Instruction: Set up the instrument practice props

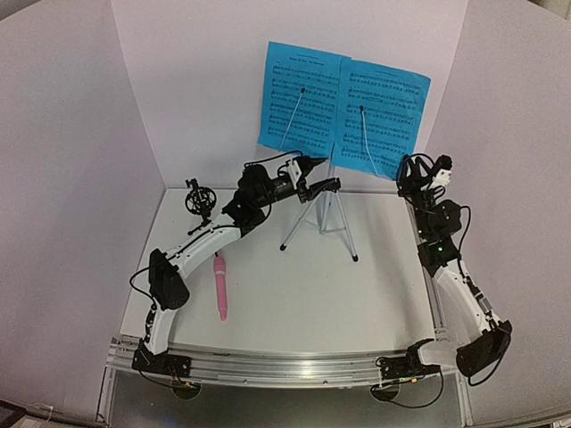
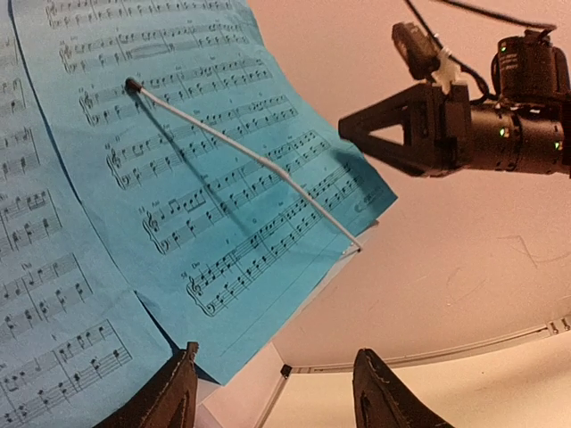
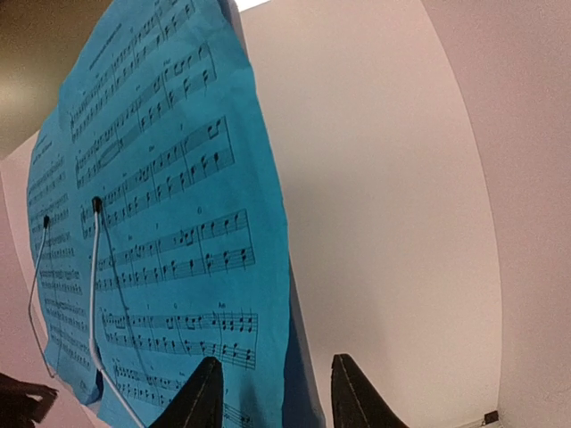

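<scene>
Two bright blue sheet-music pages (image 1: 299, 98) (image 1: 384, 116) stand side by side on the music stand, each pinned by a thin white wire arm (image 2: 241, 152). The stand's silver tripod (image 1: 321, 221) is at the back middle of the table, and the pages hide its desk. My left gripper (image 1: 319, 176) (image 2: 277, 397) is open just below the pages' lower edge, with nothing in it. My right gripper (image 1: 407, 172) (image 3: 272, 392) is open at the right page's right edge (image 3: 268, 267), which shows between its fingers. A pink microphone (image 1: 219, 287) lies on the left of the table. The black mic holder (image 1: 198, 201) stands at the back left.
White walls close in the table (image 1: 357, 294) at the back and both sides. A metal rail (image 1: 294, 367) with the arm bases runs along the near edge. The right arm (image 2: 500, 125) reaches in close beside the right page's lower corner.
</scene>
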You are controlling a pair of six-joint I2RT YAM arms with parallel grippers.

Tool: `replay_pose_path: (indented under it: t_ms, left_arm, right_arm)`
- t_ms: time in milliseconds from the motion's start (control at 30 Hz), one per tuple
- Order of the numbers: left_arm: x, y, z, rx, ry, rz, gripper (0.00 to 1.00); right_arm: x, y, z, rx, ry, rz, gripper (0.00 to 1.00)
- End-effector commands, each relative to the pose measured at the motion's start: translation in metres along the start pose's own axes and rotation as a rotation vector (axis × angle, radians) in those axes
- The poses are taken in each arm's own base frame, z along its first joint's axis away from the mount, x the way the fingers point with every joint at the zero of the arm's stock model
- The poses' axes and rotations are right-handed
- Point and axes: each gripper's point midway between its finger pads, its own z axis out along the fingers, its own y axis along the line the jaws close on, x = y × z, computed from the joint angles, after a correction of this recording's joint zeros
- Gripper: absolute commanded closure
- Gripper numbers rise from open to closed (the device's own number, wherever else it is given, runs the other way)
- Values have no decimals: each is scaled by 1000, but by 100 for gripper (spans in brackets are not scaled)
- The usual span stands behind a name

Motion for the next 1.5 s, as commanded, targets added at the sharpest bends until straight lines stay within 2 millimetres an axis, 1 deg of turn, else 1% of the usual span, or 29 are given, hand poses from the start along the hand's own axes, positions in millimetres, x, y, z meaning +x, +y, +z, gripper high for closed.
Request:
replay_pose_path:
  t_ms: [0, 67, 133, 233, 300, 433, 533, 600, 667, 733, 900, 1133, 1400, 1467]
  left_arm:
    - [-89, -3, -35, 32, -67, 84, 39]
    - [-100, 1, -48, 24, -45, 79, 38]
    - [-102, 12, -59, -2, -4, 48, 37]
    - [-103, 50, -80, -113, 48, -3, 38]
    - [-96, 78, -94, -193, 90, -28, 39]
    - [-76, 123, -117, -335, 155, -51, 39]
    - [-60, 146, -130, -397, 180, -95, 38]
    - [-48, 157, -135, -424, 208, -122, 38]
    - [-41, 167, -139, -452, 222, -129, 38]
    - [-38, 169, -141, -461, 226, -129, 39]
    - [-35, 164, -142, -438, 232, -133, 39]
    - [-28, 160, -143, -430, 251, -141, 39]
    - [-23, 157, -145, -420, 265, -150, 39]
    - [-22, 157, -145, -420, 268, -150, 39]
  right_arm:
    - [1, 10, -3, -51, 87, 44, 59]
    - [2, 5, -8, -23, 87, 50, 65]
    - [2, -3, -13, 14, 80, 50, 72]
    - [8, -7, -17, 26, 90, 50, 84]
    - [11, -6, -16, 20, 98, 58, 88]
    - [19, -5, -12, 13, 115, 75, 93]
    - [22, -4, -10, 9, 122, 83, 95]
    - [23, -3, -8, 6, 126, 87, 97]
    - [25, -3, -7, 8, 128, 93, 100]
    - [25, -3, -7, 6, 130, 98, 100]
    - [28, -3, -5, 6, 134, 106, 100]
    - [33, -5, -1, 20, 135, 116, 100]
    - [22, -10, -8, 42, 104, 101, 100]
    - [20, -10, -8, 42, 99, 98, 97]
